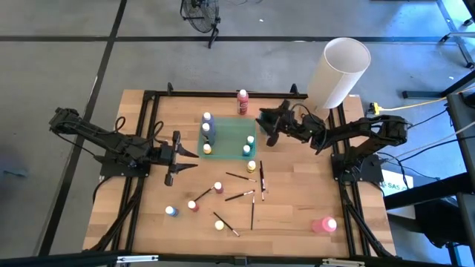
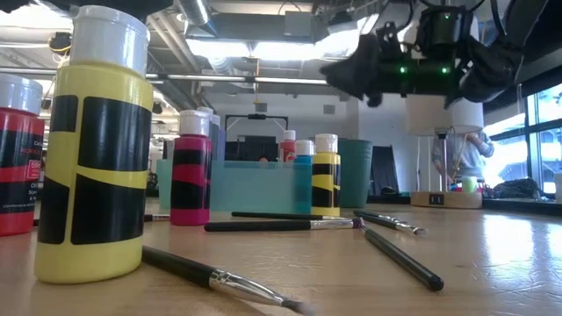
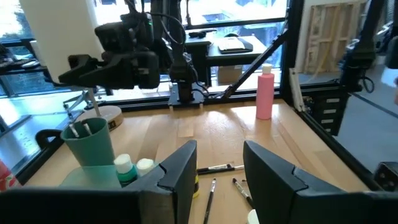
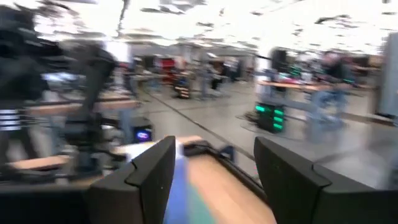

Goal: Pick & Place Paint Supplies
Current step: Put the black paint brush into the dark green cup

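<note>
desk (image 1: 297, 211): wooden, black-framed | teal tray (image 1: 226, 148): mid-desk, bottles stood at its corners | right claw (image 1: 269, 127): raised just beside the tray's far right corner, fingers seen spread apart, nothing held | left claw (image 1: 174, 158): left of tray, part open, empty | brushes (image 1: 240, 196): scattered in front of the tray among small bottles

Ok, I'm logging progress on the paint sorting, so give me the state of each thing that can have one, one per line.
Teal tray: on the table, holding several upright bottles.
Teal cup: upright, brushes standing in it.
Red bottle: upright, outside the tray.
Pink bottle: upright near the table edge.
Loose brushes: flat on the table, not yet placed.
Left tool: partly open, empty.
Right tool: open, empty, above the tray's corner.
</note>
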